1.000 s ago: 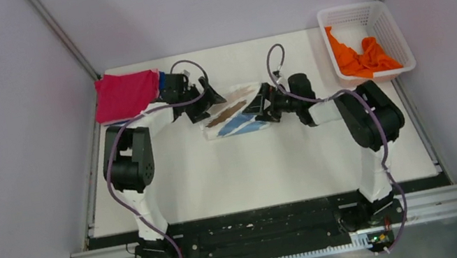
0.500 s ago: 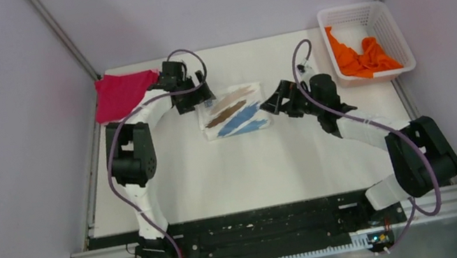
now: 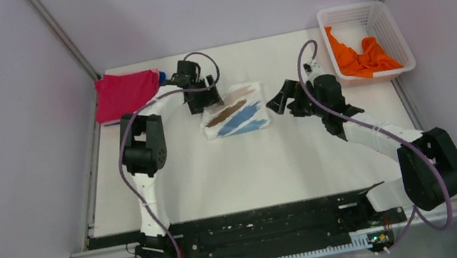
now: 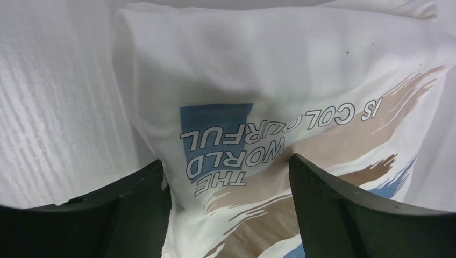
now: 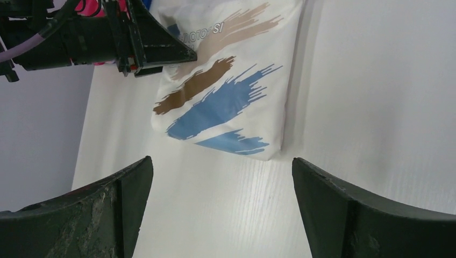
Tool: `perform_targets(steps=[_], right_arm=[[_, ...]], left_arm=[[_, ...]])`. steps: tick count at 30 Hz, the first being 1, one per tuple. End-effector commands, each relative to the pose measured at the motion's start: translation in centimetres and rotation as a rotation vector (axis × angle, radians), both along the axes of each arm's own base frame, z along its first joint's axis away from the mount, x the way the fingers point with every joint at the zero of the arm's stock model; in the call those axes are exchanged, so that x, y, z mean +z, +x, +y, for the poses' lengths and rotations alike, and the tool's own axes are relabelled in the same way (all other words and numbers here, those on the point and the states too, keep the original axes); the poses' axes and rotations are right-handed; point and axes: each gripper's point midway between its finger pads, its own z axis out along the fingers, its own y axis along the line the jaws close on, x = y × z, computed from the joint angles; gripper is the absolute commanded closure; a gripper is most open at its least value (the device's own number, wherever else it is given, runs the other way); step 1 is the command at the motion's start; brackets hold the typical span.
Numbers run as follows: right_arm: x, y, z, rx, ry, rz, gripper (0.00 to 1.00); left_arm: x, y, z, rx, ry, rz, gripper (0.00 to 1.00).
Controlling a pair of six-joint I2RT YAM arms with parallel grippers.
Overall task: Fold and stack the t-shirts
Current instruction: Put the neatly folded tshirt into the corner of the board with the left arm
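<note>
Top external view: the folded white shirt point(image 3: 234, 110) lies between your left end effector point(image 3: 206, 99), spread astride its corner, and your right end effector point(image 3: 279, 100), spread and empty. Next, probably: pinch it and stack it on the red shirt point(image 3: 126, 94).

Both arms reach toward the far middle. The left arm point(image 3: 142, 151) rises from its base at the near left with its elbow folded and its wrist bent to the right. The left gripper point(image 3: 209, 99) is angled downward, fingers point(image 4: 134, 209) spread wide. The right arm point(image 3: 383, 135) stretches low from the near right. The right gripper point(image 3: 277, 101) faces left, its fingers point(image 5: 97, 215) even wider apart.
</note>
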Motion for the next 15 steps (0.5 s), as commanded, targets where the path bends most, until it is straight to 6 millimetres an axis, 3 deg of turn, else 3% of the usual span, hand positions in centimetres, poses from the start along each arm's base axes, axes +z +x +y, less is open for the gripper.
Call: perform_targets(steps=[1,6,8,9,12,15], right_arm=[[0.7,0.3,-0.9,-0.031,-0.019,-0.048,0.01],[0.4,0.3,-1.9,-0.062,-0.014,-0.045,0.01],[0.4,0.4,-2.2,-0.071,-0.011,-0.05,0.01],[0.4,0.3,-2.4,-0.075,-0.012,-0.05,0.01],[0.3,0.4,-2.8,-0.087,-0.01,-0.052,0.01],[0.5,0.4,-3.0,-0.091,-0.009,-0.065,0.01]], left_arm=[[-2.1,0.1,-0.8,-0.002,0.109,0.032,0.29],[-3.3,0.4,-0.9,0.001,0.324,0.043,0.58],[-3.5,0.5,-1.2,-0.011,0.37,0.054,0.9],[-3.3,0.7,-0.9,-0.004,0.404,0.048,1.0],[-1.5,1.6,-0.1,-0.008,0.49,-0.021,1.0],[2.1,3.0,2.1,0.019,0.609,-0.135,1.0]])
